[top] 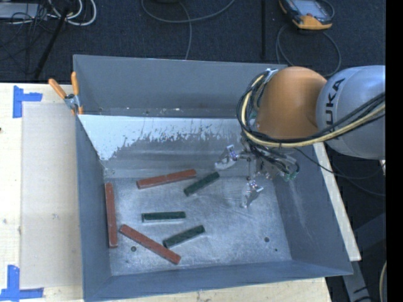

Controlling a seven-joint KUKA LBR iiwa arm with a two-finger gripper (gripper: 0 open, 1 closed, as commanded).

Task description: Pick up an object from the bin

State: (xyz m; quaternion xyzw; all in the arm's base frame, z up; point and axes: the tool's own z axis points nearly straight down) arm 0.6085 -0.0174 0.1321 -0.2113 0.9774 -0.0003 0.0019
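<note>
Dark floor (126,36) with loose black cables (190,24) lies behind a grey metal bin (91,187) with sloping sheet walls and a dull, scratched, speckled bottom. A silver-grey arm (359,106) reaches in from the right; its wrist carries a smooth rounded orange cover (289,102) ringed by bundled wires (249,121).

The metal gripper (253,192) hangs low over bare bottom in the right half of the bin; whether it is spread or closed cannot be told.

Six flat, narrow, straight-edged bars lie to its left. Nearest is a short dark green bar (201,183), tilted, near the gripper but apart from it. Its left end sits just beside a longer reddish-brown bar (167,179). Further left, a second reddish-brown bar (111,214) lies along the left wall. Two more dark green bars (163,216) (183,236) and a slanted reddish-brown bar (149,244) lie toward the near side.
</note>
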